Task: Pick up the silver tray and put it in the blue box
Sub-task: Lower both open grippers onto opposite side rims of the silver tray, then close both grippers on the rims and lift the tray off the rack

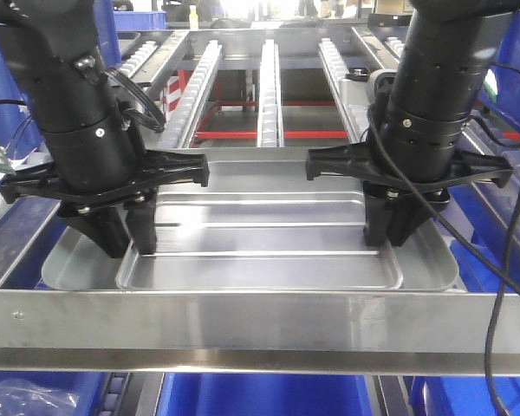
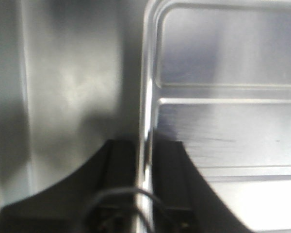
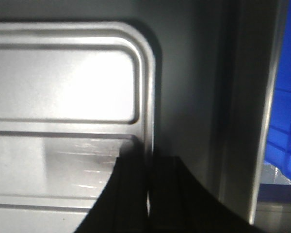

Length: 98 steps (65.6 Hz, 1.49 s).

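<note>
Two black grippers stand on the short ends of the silver tray (image 1: 260, 234), one at each end. The left gripper (image 1: 128, 247) straddles the raised rim. One finger is outside it and one inside, and the jaws are pressed together on the metal. In the left wrist view, the left gripper (image 2: 144, 160) has the bright rim edge running straight up between its fingers (image 2: 117, 167). The recessed panel of the silver tray (image 2: 233, 121) spreads away on the inner side.

The right gripper (image 1: 388, 238) pinches the opposite rim the same way. In its wrist view, the right gripper (image 3: 149, 174) shows almost no gap beside the rim, and the rounded corner of the silver tray (image 3: 63, 87) lies ahead of the fingertips on the inner side.

Outward of each gripper, a wider grey steel surface (image 1: 69, 264) shows beneath the tray (whether the tray touches it cannot be told). Past the right gripper's outer side stands a blue crate wall (image 3: 286, 121). A flat steel rail (image 1: 260, 325) crosses on the camera's side of both grippers, and roller tracks (image 1: 269, 87) run away beyond them.
</note>
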{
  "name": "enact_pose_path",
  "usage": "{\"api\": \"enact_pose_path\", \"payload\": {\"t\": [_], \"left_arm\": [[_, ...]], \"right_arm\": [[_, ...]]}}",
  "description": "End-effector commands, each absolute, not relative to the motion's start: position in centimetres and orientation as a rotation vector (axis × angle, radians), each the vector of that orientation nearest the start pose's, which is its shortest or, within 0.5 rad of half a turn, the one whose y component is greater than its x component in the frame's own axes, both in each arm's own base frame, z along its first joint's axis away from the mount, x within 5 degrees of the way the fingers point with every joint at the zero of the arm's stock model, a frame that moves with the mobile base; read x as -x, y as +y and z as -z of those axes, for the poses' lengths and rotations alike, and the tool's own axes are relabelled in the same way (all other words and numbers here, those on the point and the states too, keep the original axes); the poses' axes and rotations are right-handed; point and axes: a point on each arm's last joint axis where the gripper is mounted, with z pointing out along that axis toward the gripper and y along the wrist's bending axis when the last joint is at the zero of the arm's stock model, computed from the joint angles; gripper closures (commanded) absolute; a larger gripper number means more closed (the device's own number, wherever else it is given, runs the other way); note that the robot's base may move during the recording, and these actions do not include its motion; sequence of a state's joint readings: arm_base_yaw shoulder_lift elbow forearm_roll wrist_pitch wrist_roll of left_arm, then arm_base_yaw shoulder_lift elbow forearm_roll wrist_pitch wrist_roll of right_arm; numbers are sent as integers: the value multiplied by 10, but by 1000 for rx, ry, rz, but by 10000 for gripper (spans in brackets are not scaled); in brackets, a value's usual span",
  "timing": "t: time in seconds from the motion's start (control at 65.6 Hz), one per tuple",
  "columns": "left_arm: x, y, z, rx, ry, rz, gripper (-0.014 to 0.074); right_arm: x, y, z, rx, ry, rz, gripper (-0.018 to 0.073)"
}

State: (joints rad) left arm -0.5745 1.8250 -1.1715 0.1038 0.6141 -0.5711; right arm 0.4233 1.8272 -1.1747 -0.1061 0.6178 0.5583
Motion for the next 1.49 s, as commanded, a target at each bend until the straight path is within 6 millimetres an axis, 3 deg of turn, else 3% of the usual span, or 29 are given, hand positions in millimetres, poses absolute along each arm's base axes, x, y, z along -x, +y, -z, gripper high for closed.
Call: {"api": "enact_pose_path", "payload": {"t": [0.0, 0.457, 0.732, 0.869, 1.006, 1.265, 1.478], "left_arm": [[-312, -197, -203, -91, 2710, 250, 607], [-315, -201, -213, -56, 2683, 310, 607], [-301, -193, -256, -50, 2649, 331, 606], [-285, -192, -275, -81, 2640, 338, 603], [-262, -189, -277, -34, 2667, 328, 603], [-203, -184, -282, -23, 2664, 384, 603], [-160, -173, -278, -12, 2673, 411, 603]], "right_arm": [[-338, 145, -205, -62, 2709, -169, 501], [-335, 143, -210, -81, 2721, -167, 503], [-317, 140, -255, -156, 2635, -240, 503], [-300, 147, -270, -149, 2646, -254, 503], [-274, 155, -283, -166, 2619, -293, 503], [-216, 160, -282, -131, 2644, -327, 503], [-176, 149, -279, -139, 2642, -347, 503]]}}
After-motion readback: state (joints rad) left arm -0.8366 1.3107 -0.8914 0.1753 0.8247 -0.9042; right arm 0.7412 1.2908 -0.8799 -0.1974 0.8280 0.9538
